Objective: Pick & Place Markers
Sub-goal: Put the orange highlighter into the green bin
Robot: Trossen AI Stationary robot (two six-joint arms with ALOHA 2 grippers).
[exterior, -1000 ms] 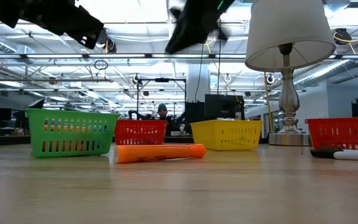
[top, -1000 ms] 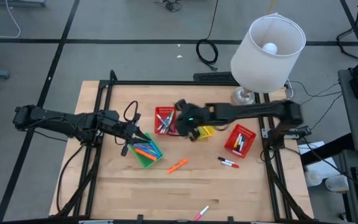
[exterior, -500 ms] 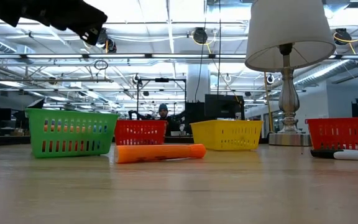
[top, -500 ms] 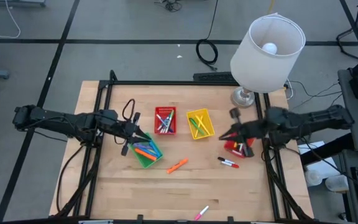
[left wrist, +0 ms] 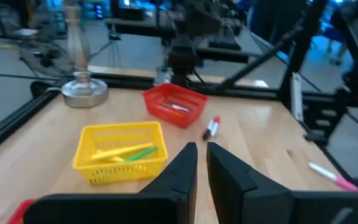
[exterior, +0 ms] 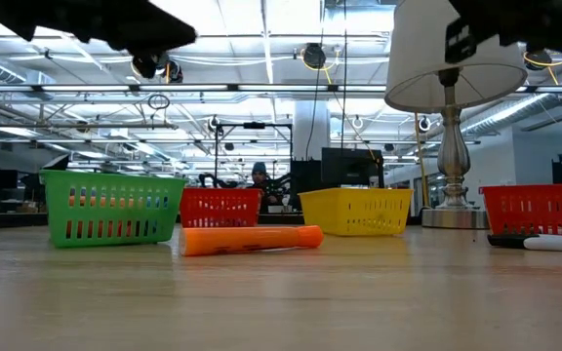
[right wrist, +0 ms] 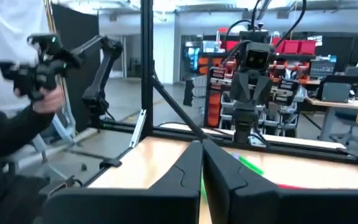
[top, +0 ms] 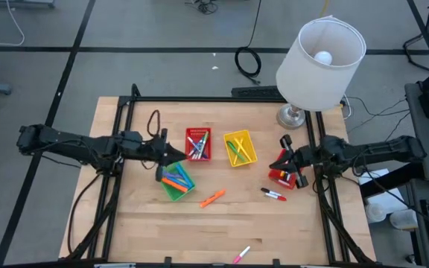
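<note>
High view: the left gripper (top: 171, 155) hangs between the green basket (top: 176, 181) and the red basket (top: 197, 144) at mid-table. The right gripper (top: 284, 158) sits over a second red basket (top: 287, 170) by the right edge. An orange marker (top: 212, 198) lies loose near the table centre, a red-capped white marker (top: 273, 194) toward the right edge, a pink marker (top: 241, 254) at the front edge. A black-capped marker lies beside the red-capped one; the remaining markers lie in the baskets.

Low view: the orange marker (exterior: 252, 239) lies flat before the red basket.

Left wrist view: fingers (left wrist: 180, 176) slightly apart, holding nothing.

Right wrist view: fingers (right wrist: 187, 174) pressed closed, empty. A person's sleeve (right wrist: 11, 140) shows beyond the table.
</note>
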